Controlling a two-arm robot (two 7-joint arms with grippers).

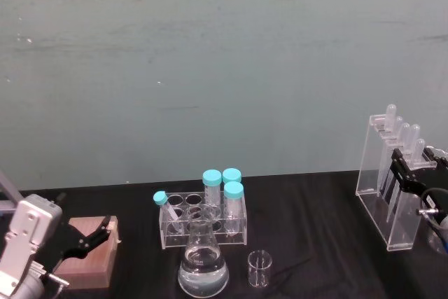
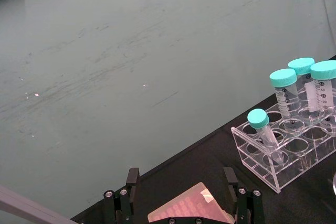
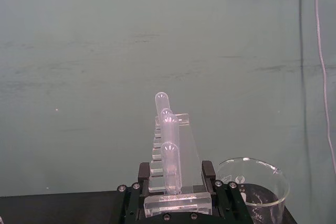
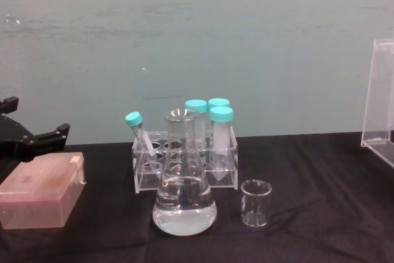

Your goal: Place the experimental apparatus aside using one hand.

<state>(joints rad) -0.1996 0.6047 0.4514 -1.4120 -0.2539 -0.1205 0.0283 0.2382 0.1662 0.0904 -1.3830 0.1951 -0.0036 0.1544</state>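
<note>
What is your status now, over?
Right end effector shut on acrylic stand, far right. Left end effector open above pink box. Large beaker close beside stand; flask, small beaker central.

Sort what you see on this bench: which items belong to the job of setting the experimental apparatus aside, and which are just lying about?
Part of the job:
- acrylic stand, gripped by the right gripper
- conical flask, holding clear liquid
- small beaker

Just lying about:
- tube rack
- pink box
- left gripper, open and idle by the pink box
</note>
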